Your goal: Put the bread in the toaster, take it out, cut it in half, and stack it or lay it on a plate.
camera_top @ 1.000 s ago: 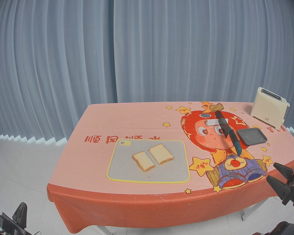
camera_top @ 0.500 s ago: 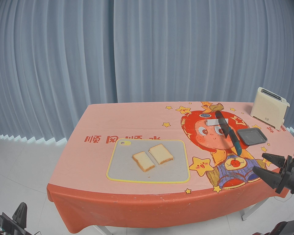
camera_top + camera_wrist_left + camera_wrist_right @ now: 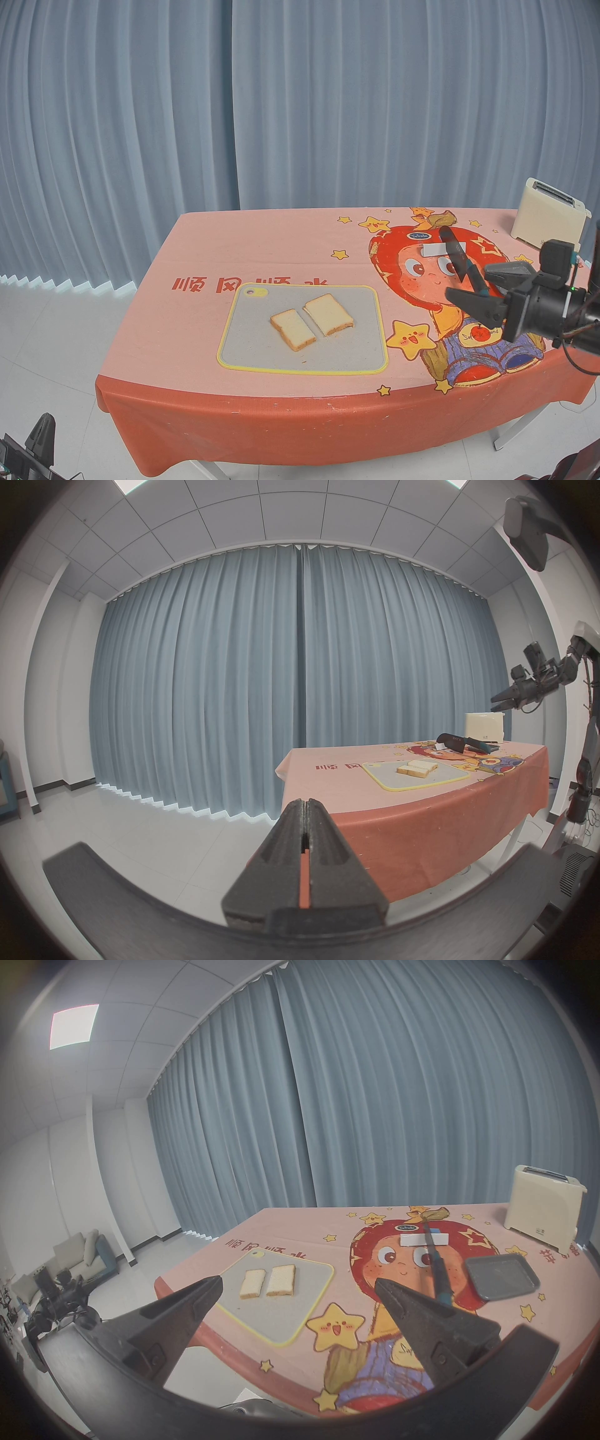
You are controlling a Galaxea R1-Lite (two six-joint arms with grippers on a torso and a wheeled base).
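Two bread halves (image 3: 294, 329) (image 3: 329, 314) lie side by side on a grey, yellow-rimmed cutting board (image 3: 250, 350). A cream toaster (image 3: 550, 219) stands at the table's far right corner. A knife (image 3: 455, 250) with a black blade and teal handle lies beside a dark grey plate (image 3: 500, 1275). My right gripper (image 3: 469, 280) hangs open above the knife handle and plate, holding nothing. In the right wrist view its fingers (image 3: 194, 1304) frame the bread (image 3: 267, 1281) and board (image 3: 281, 1319). My left gripper (image 3: 304, 808) is shut and empty, low beyond the table's near-left corner.
The pink printed tablecloth (image 3: 250, 250) covers the whole table, with bare room left of and behind the board. A small white card (image 3: 432, 249) lies under the knife blade. Grey curtains hang behind the table.
My right gripper has risen from the table's near-right edge and moved left and forward over the table, and it now covers part of the knife handle and plate. The left arm is still.
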